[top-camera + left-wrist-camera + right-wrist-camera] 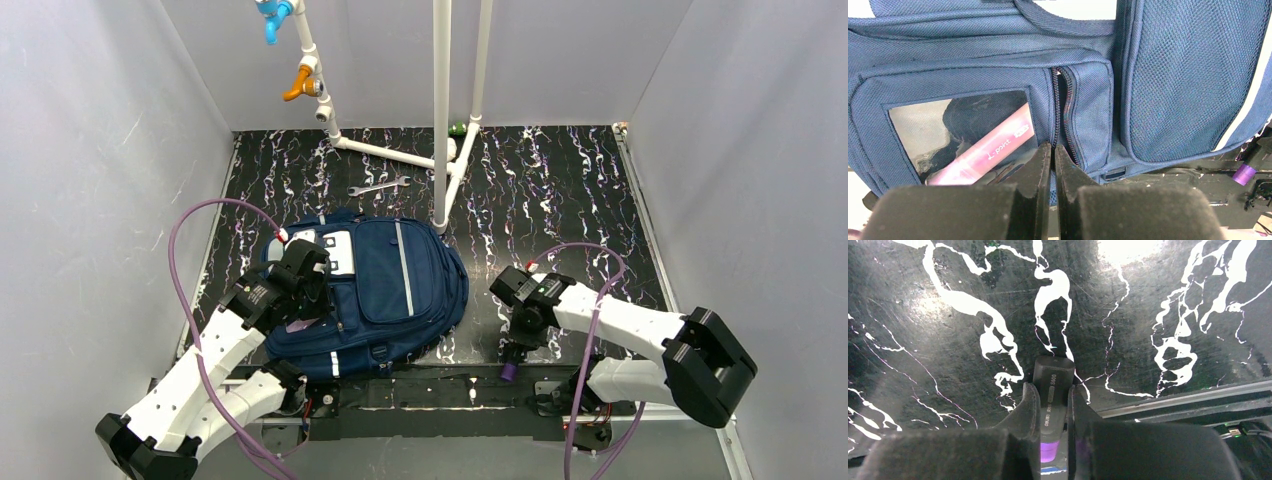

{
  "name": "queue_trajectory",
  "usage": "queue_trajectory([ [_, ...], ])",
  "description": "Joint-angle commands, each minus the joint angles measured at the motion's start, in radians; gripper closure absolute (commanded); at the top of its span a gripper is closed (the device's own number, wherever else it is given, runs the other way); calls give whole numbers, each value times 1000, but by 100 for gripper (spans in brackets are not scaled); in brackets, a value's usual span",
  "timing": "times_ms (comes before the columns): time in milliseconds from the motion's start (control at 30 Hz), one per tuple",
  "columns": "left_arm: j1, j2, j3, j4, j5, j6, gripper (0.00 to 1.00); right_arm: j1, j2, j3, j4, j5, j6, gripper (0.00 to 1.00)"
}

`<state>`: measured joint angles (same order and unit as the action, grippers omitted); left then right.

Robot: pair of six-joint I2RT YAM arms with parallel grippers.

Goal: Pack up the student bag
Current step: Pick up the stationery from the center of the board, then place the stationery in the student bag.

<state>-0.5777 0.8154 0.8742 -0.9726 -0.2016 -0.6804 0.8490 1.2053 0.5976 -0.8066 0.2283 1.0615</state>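
Observation:
The navy student bag [400, 285] lies flat on the black marbled table, left of centre. In the left wrist view its clear-window side pocket [918, 125] holds a pink marker [983, 150]. The pocket's zip [1062, 110] is parted. My left gripper [1053, 148] is pinched shut on the zip's lower end; the pull itself is hidden. It hovers over the bag's left side [300, 290]. My right gripper [1052, 392] is shut on a dark grey marker [1052, 377] with a purple end [509, 372], low over the table right of the bag.
A white pipe frame [441, 120] with orange [298, 85] and blue [272, 15] valves stands at the back. A wrench [378, 187] lies behind the bag. A metal rail [1188, 400] runs along the near edge. Grey walls close in on both sides.

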Motion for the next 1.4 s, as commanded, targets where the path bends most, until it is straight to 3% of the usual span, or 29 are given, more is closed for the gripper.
queue_trajectory([
  [0,-2,-12,35,66,59,-9,100,7,39,-5,39,37,93,99],
  [133,-2,-14,32,63,56,-11,100,7,12,30,44,-6,41,99],
  [233,-2,-28,31,66,46,-25,100,7,-40,98,-61,42,64,99],
  [433,-2,-62,29,76,27,-37,100,10,-153,366,-155,156,52,99],
  [567,-2,-77,13,92,28,-50,100,29,-37,542,-125,102,71,99],
  [700,-2,-95,-8,122,38,-53,100,139,144,634,80,37,228,99],
  [867,-2,-132,-37,154,48,-25,100,267,434,863,154,39,356,99],
  [1167,-2,-240,-121,224,49,-13,100,336,673,1083,153,116,489,99],
  [1367,-2,-293,-138,251,47,8,100,369,787,1254,54,231,522,99],
])
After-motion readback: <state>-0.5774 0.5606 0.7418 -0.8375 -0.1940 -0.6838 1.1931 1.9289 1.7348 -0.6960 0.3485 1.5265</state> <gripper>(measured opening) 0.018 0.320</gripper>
